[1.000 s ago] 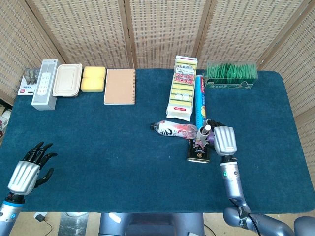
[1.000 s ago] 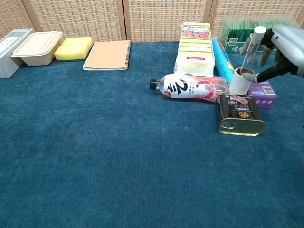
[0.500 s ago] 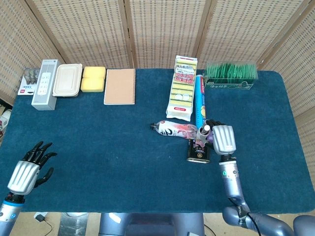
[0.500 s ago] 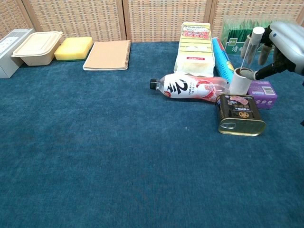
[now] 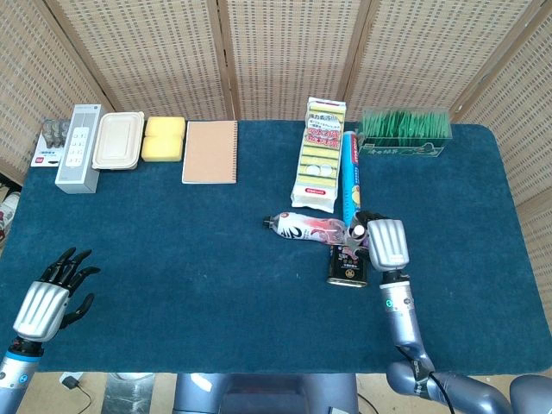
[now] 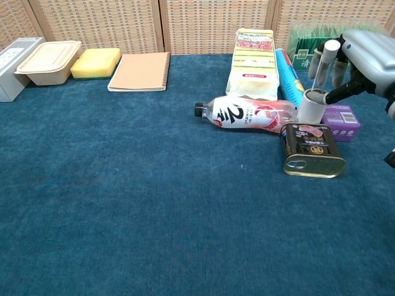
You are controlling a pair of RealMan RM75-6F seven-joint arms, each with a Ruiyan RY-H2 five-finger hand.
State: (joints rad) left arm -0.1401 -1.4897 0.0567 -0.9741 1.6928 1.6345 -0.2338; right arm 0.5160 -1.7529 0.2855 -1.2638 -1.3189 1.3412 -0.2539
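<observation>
The white roll [image 6: 311,105] stands upright between the bottle [image 6: 247,113] and purple box [image 6: 343,122], not yet gripped; the right hand [image 6: 356,57] is held over it, fingers apart. The left hand [image 5: 47,299] is spread, holding nothing.

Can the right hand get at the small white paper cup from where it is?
Probably yes: the right hand hovers just above the small white paper cup, nothing between them, though the tin can crowds its front.

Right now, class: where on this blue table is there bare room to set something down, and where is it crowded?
Bare cloth lies between the notebook and the near edge, left of the bottle. Crowded: around the tin, the white roll and the right robot hand.
</observation>
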